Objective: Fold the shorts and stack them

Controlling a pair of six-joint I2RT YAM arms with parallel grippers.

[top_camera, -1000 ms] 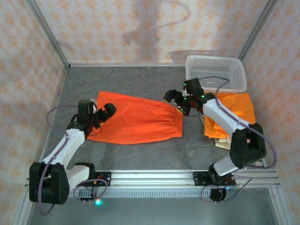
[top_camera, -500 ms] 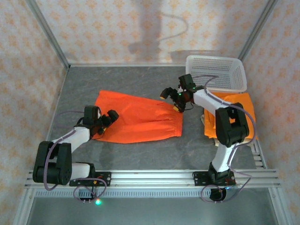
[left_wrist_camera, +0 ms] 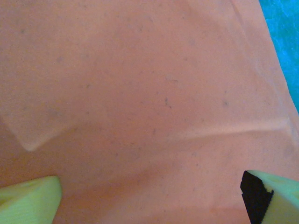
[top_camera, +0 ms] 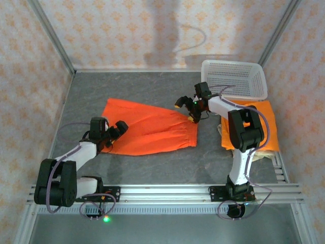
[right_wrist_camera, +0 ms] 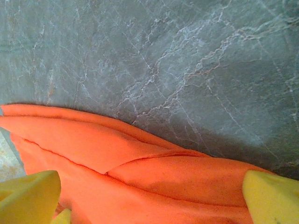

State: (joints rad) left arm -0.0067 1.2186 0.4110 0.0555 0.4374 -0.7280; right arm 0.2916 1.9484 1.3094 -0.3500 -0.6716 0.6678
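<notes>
1. Setting: a robotics test cell in a lab, not a home.
2. Evidence: patterned backdrop panels (top_camera: 127,30) framed by aluminium posts (top_camera: 51,35) enclose a grey marble-look bench (top_camera: 152,168).
3. Evidence: an extruded aluminium rail (top_camera: 167,190) at the near edge carries the cabled left arm (top_camera: 76,152) and right arm (top_camera: 244,137).
</notes>
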